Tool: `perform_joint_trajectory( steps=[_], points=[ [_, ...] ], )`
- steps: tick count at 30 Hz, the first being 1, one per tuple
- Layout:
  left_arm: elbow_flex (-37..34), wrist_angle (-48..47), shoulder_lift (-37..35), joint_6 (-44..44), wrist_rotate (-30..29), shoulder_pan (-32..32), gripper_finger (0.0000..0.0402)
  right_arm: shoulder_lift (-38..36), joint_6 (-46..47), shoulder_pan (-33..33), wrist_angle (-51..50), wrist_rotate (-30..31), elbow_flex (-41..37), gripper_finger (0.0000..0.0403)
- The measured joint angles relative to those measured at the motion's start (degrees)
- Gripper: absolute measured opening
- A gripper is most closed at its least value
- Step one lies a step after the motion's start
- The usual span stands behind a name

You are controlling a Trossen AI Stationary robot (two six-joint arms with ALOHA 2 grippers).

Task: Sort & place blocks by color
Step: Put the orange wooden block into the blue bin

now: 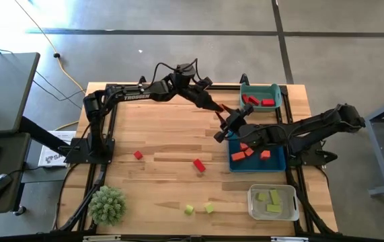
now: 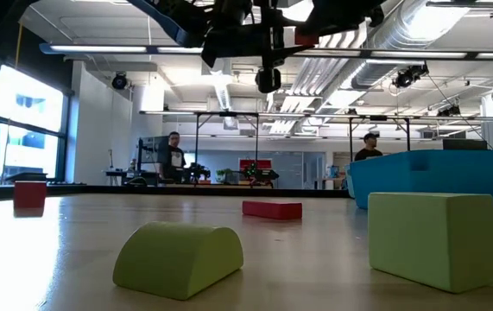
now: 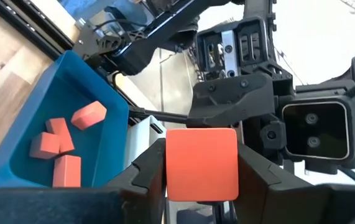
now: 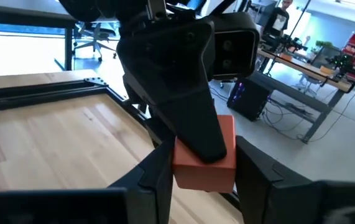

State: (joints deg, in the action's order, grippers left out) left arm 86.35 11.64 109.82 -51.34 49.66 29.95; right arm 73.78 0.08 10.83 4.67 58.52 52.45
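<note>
Light wooden table (image 1: 165, 134) in a big open workshop, with people and benches way off in the background of the low view. Three bins sit along the right side. A teal bin (image 1: 259, 86) holds red blocks, a blue bin (image 1: 276, 165) holds orange ones, and a clear bin (image 1: 252, 202) has the yellow-green pieces.

Both arms meet in the air just beside the blue bin's inner edge. The left gripper (image 1: 222, 114) is clamped on an orange block (image 3: 202, 163), one finger on each flat side. The right gripper (image 1: 234, 126) is nose to nose with it and lined up around the same block. It's actually squeezing already.

This looks to me like a mid-air handover, so the trick is the order. Make sure the right gripper has a firm hold on the two free faces before the left one lets go. Then back the left straight out so it doesn't twist the block. From there it's a short move over the blue bin, and I'd release low so it doesn't bounce out.

Out on the table are two red blocks (image 1: 138, 155) (image 1: 198, 165) and two yellow-green blocks (image 1: 189, 210) (image 1: 209, 208). The plant ball (image 1: 107, 204) in the corner isn't part of the sort.
</note>
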Motion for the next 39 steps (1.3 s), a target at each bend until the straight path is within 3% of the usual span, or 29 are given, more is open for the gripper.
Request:
perform_joint_trajectory(
  steps=[9,26,33,39],
  points=[
    [0.0,0.17,0.0,-0.34,-1.76,-0.07,0.0126,-0.02,1.22,-0.35,0.04,0.15,-0.02,0.0107],
    [0.02,-0.67,0.0,12.7,-2.7,0.36,0.0234,-0.02,2.03,-0.35,0.12,-1.38,-0.02,0.0107],
    [0.02,-1.56,0.0,13.51,-3.31,3.19,0.0244,-0.02,14.25,-0.28,-9.27,-2.44,-0.02,0.0107],
    [0.04,-4.73,0.0,16.27,-3.29,5.48,0.0244,-0.02,24.82,-0.3,-18.42,-7.87,-0.02,0.0107]
  ],
)
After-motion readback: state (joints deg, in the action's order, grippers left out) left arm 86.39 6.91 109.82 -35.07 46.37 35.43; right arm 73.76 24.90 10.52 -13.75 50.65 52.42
